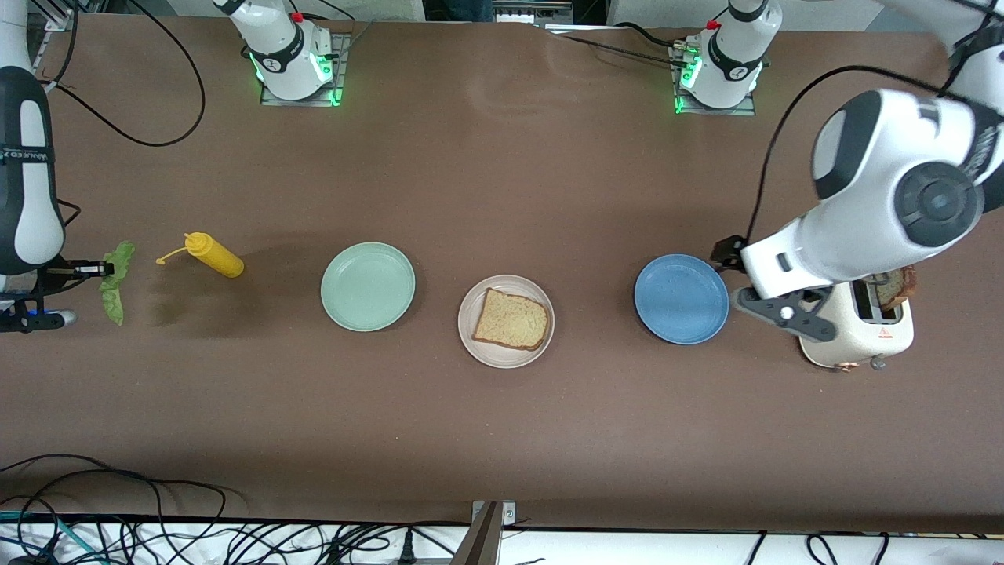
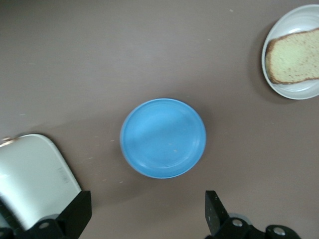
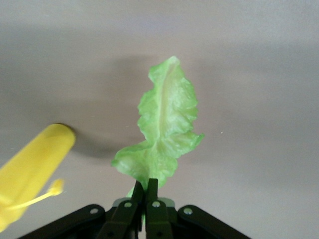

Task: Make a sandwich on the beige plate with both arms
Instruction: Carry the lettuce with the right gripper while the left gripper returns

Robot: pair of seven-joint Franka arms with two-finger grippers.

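Plenty of bare brown table (image 1: 502, 439) can be seen, especially the wide strip nearest the front camera and the stretch up toward the arm bases. Everything sits in one row across the middle. The beige plate (image 1: 543, 340) is parked dead centre, with one bread slice (image 1: 511, 319) lying flat on it, well inside the rim. With that plate taken as the clock centre in the front view, a mint green plate (image 1: 368, 286) is found at about 9 o'clock and a blue plate (image 1: 681, 298) at about 3 o'clock, both set apart from it with open gaps between.

Further out toward the right arm's end, a yellow mustard bottle (image 1: 214, 255) is laid on its side, its cap strap dangling. Right at that table edge the right gripper (image 1: 103, 268) is seen pinched tight on the lettuce leaf (image 1: 116, 286); in the right wrist view the fingers are pressed together on the leaf's stem end and the rest of the leaf (image 3: 166, 132) sticks out past the tips, with the bottle (image 3: 35, 167) just beside it.

At the left arm's end, a cream toaster (image 1: 878, 339) is stood close to the table edge, with a second toasted slice (image 1: 894, 289) poking out of its slot. The left gripper (image 2: 147, 211) is held over the spot between the blue plate (image 2: 163, 138) and the toaster (image 2: 35, 179), jaws spread wide with nothing between them. The beige plate (image 2: 299, 90) shows up at the corner of that wrist view, well apart from the left jaws.
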